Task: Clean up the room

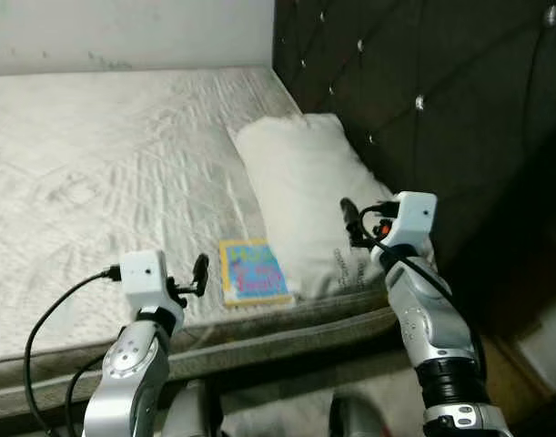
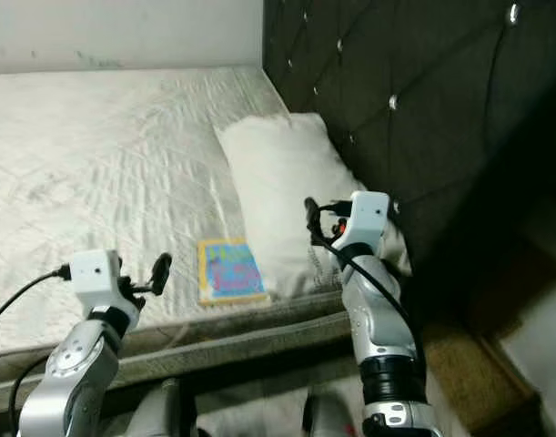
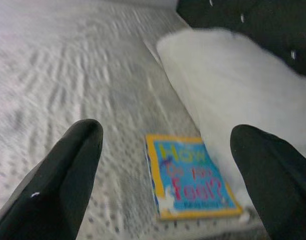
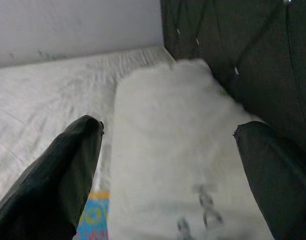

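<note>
A thin book (image 1: 253, 271) with a yellow border and blue cover lies flat near the mattress's front edge, touching the near corner of a white pillow (image 1: 305, 187). The pillow lies along the headboard. My left gripper (image 1: 197, 278) hovers open just left of the book, over the mattress edge; in the left wrist view its fingers (image 3: 67, 170) stand wide apart with the book (image 3: 190, 177) ahead between them. My right gripper (image 1: 352, 223) is open over the pillow's near end, and the right wrist view looks along the pillow (image 4: 173, 150) with nothing between its fingers.
The bare quilted mattress (image 1: 105, 164) stretches away to a pale wall (image 1: 123, 32). A dark tufted headboard (image 1: 423, 91) rises on the right. Brown floor (image 1: 519, 369) lies past the bed's right corner.
</note>
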Tool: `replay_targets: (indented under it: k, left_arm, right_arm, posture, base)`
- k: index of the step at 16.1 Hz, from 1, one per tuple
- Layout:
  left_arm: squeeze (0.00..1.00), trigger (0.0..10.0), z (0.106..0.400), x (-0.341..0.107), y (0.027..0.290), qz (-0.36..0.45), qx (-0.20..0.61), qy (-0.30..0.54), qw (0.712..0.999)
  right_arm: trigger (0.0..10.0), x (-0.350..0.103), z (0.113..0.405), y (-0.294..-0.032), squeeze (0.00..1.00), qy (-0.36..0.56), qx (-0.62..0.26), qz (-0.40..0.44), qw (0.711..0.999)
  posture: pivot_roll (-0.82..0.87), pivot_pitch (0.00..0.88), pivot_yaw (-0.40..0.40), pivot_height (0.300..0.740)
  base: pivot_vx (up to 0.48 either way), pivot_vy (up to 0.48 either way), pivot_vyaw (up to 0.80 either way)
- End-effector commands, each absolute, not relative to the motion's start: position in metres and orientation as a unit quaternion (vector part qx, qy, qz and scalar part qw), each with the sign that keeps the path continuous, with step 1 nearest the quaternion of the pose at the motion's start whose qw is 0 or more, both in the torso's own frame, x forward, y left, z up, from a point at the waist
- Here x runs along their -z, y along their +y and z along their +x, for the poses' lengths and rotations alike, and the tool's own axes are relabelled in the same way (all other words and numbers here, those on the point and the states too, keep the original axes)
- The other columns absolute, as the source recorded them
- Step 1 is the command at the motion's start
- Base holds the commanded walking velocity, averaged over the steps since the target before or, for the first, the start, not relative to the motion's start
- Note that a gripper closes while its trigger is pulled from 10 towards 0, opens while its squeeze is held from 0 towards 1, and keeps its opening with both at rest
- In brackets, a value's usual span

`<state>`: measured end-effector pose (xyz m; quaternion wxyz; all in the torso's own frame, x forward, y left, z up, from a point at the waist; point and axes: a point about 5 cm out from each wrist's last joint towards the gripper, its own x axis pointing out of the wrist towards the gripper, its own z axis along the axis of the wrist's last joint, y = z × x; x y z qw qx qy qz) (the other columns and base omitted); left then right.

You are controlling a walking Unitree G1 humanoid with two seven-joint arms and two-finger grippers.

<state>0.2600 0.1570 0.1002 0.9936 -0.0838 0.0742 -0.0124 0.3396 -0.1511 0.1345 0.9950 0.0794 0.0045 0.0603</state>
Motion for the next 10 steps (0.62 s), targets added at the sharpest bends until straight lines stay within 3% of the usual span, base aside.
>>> replay_targets:
  k: [1, 10]
  left_arm:
    - [0.00, 10.0, 0.259, -0.095, 0.157, -0.080, 0.011, 0.084, 0.993]
    - [0.00, 10.0, 0.275, -0.075, 0.169, -0.075, -0.012, 0.107, 0.991]
  right_arm:
    - [10.0, -0.137, 0.343, -0.150, 0.00, 0.002, -0.064, 0.076, 0.995]
    - [10.0, -0.115, 0.340, -0.149, 0.00, 0.031, -0.071, 0.064, 0.995]
  posture:
    - [-0.02, 0.000, -0.008, 0.731]
    - [-0.02, 0.000, -0.016, 0.740]
  base:
    - [0.000, 0.000, 0.00]
    - [0.000, 0.000, 0.00]
